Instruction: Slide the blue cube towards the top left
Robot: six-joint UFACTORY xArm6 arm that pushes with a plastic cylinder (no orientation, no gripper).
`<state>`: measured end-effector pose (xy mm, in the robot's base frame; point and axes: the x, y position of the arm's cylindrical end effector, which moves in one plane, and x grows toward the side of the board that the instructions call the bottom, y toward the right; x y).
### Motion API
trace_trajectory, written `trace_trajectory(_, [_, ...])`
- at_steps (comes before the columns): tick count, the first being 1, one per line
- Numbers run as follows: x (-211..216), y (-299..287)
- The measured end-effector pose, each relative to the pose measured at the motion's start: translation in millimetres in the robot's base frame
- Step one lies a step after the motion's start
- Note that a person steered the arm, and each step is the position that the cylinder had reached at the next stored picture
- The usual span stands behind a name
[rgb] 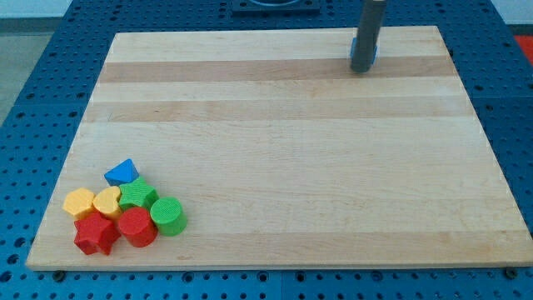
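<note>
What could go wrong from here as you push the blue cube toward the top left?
1. The blue cube is almost hidden behind my tip, showing only at the rod's left and right, so contact is hard to judge and it may slip sideways off the tip.
2. It sits near the top edge of the wooden board; any upward push could send it off.
3. The cluster at the view's bottom left, including the blue triangular block, is far away, so collision there seems unlikely.
</note>
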<state>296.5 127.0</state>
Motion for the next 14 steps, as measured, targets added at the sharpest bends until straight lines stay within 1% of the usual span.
trace_trajectory(1, [0.0,-5.5])
trace_trajectory(2, [5.9,50.7])
trace_trajectory(3, [11.2,82.3])
trace_trajectory(4, [-1.8,90.5])
trace_trajectory(5, [-32.4,71.2])
trace_trajectory(7, [-31.8,46.1])
trace_trajectory(12, [-30.1,-73.0])
trace_trajectory(14, [-23.2,-116.5])
